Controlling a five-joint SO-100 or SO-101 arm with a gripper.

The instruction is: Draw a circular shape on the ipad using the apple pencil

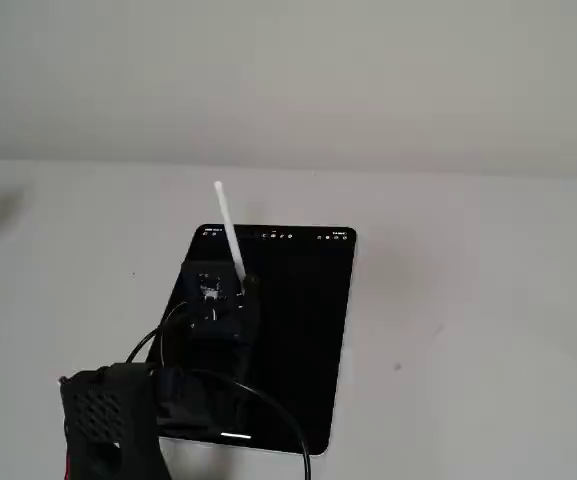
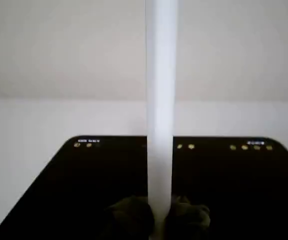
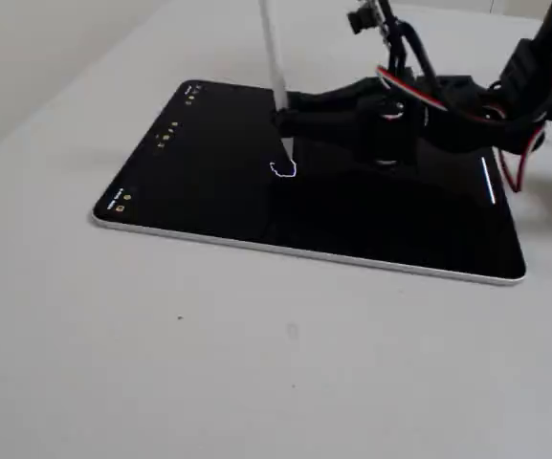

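- Wrist view, nearest: my claw shows as two dark blurred fingers at the bottom edge, closed tight on the apple pencil, one on either side of its shaft.
- The pencil runs straight up the middle of that view and out at the top edge; its tip is hidden below the frame.
- Beyond the fingers lies the black screen of the ipad, with its row of small icons along the far short edge.
- A fixed view from the side: my claw reaches in from the right over the ipad, which lies flat on the pale counter.
- The apple pencil stands nearly upright, its tip down at the glass, roughly mid-screen.
- Right at the tip sits the circular shape, a small thin white outline. Whether the loop is closed, I cannot tell.
- Red and black cables trail off my arm to the right.
- A fixed view from above: my arm enters at lower left, and the claw sits over the left half of the ipad.
- The apple pencil leans up and slightly left, its upper end past the tablet's far edge.
- Farthest: bare counter, then a plain pale wall.
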